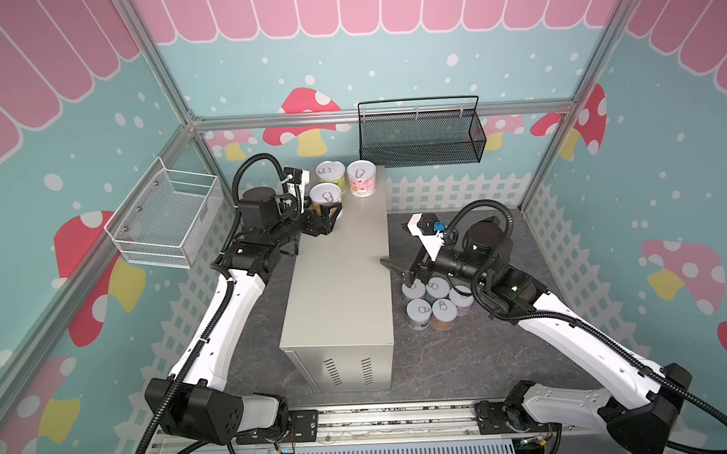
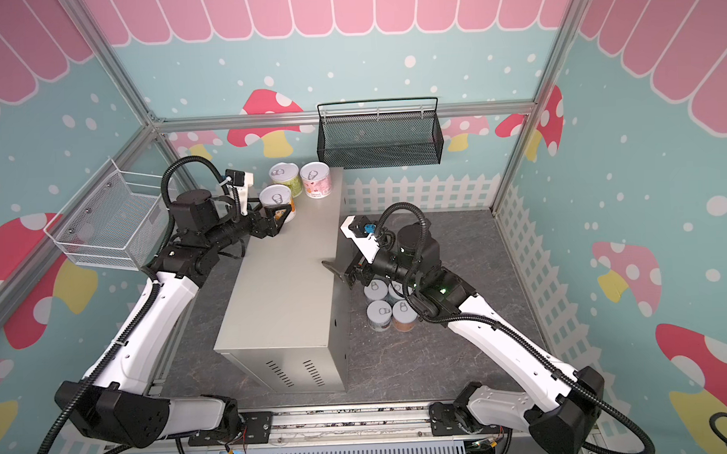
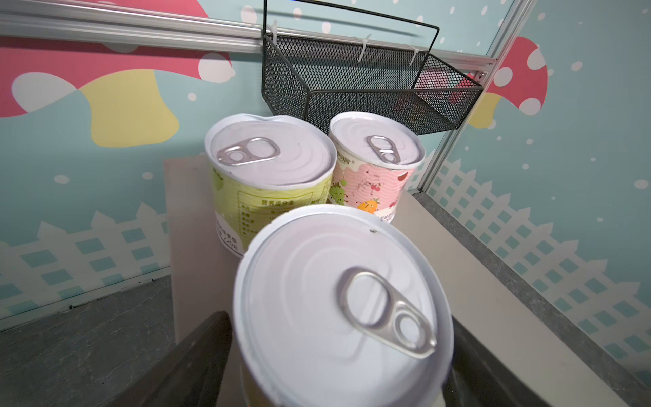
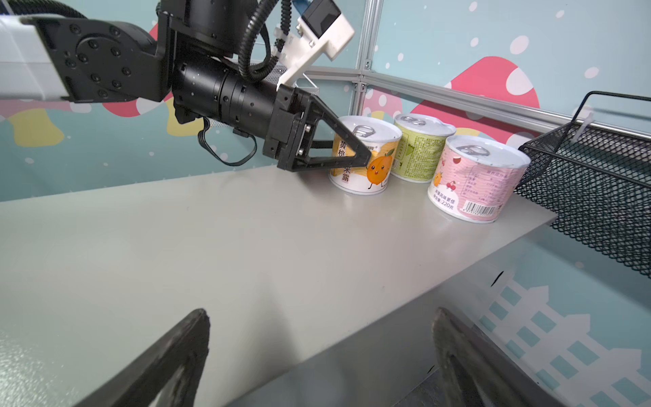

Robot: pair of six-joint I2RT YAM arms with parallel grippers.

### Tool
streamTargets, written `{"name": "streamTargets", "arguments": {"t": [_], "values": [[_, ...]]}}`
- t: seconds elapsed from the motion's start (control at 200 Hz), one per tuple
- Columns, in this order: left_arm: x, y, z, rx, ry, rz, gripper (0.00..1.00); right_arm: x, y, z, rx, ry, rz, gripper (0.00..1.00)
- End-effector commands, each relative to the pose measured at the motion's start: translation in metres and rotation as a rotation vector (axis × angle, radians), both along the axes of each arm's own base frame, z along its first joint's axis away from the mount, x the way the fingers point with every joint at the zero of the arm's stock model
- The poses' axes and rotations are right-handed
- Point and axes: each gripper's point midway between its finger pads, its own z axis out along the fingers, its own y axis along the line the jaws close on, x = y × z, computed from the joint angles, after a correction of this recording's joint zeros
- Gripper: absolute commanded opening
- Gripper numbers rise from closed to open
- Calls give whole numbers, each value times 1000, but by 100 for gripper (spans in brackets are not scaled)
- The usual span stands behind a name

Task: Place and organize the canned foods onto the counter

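- Cans are counted on the far end of the bench point(image 1: 338, 279): three, all upright.
- At the back edge the green can point(image 1: 331, 173) and the pink can point(image 1: 361, 177) are set side by side, and the yellow can point(image 1: 325, 196) is stood just in front of the green one.
- The left gripper point(image 1: 331, 212) is placed around the yellow can, its fingers point(image 3: 197, 359) spread apart, one on each side, with the can's base resting on the bench top.
- Whether either finger touches the label cannot be told.
- The right gripper point(image 4: 320, 313) is held over the bench's right edge, its fingers point(image 4: 169, 363) wide apart and nothing caught between them.
- Five more cans point(image 1: 419, 311) are clustered upright on the dark surface point(image 1: 462, 357) just beside the bench's right wall, partly covered by the right arm.
- A black mesh basket point(image 1: 419, 138) is hung on the back wall, beyond the pink can.
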Motion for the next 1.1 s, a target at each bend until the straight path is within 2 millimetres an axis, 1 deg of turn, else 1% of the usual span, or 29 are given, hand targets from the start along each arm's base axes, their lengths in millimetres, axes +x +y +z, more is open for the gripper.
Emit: {"name": "streamTargets", "arguments": {"t": [0.0,0.16,0.265,0.345,0.435,0.505,0.55,0.64,0.7,0.816,0.991,1.096], "values": [[-16,4,9,0,-12,11,100,8,-1,12,27,3,-43,99],[-35,21,18,7,-42,70,100,18,-1,14,14,9,-83,99],[-37,39,17,0,-33,148,100,24,1,15,8,12,-96,96],[-34,53,16,-18,-22,207,100,28,6,19,6,11,-91,90],[-31,71,18,-44,-18,264,100,32,14,22,8,11,-67,77],[-28,89,20,-73,-21,322,100,35,21,25,10,14,-50,67],[-26,98,19,-91,-17,341,100,37,25,27,13,16,-39,64],[-19,111,18,-135,-3,348,100,43,32,27,15,24,-31,62],[-15,114,17,-160,5,327,100,46,36,25,15,30,-31,61],[-9,118,11,-153,18,314,100,52,41,24,19,38,-29,61],[-3,109,4,-175,43,255,100,59,46,21,27,47,-33,59],[0,106,2,-187,47,237,100,60,45,19,29,55,-44,59]]}}
